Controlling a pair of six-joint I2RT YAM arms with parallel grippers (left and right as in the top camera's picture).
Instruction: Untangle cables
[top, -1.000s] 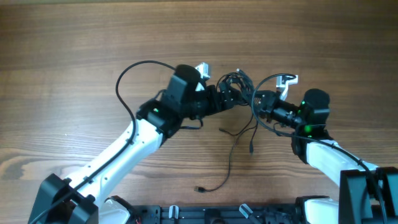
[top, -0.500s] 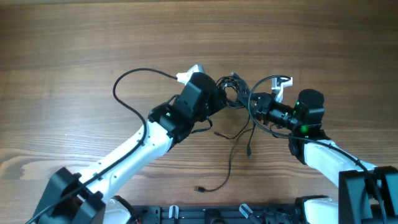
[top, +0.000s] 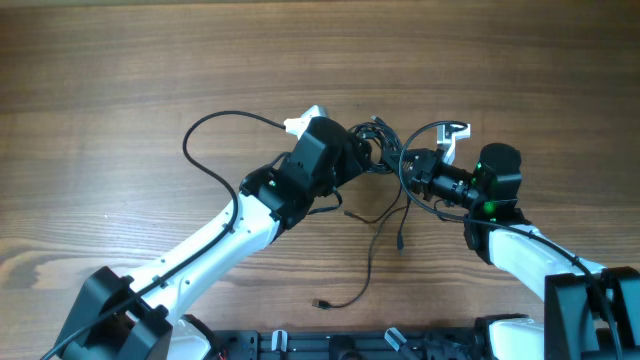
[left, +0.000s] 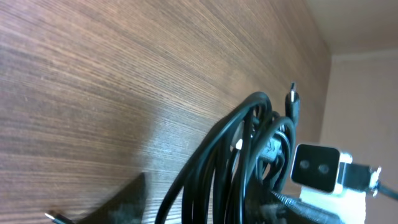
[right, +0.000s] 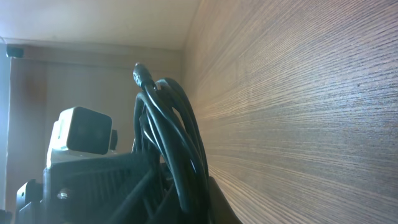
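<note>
Wood table (top: 120, 80), one cable tangle (top: 378, 140)

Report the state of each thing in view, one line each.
cables: tangled in a knot, raised off the wood between the two grippers.
trailing plug end: free and slack, lying on the table.
left gripper: still closing around the cables.
right gripper: appears shut on the cables.
table: wooden top, bearing the trailing strand.
</note>
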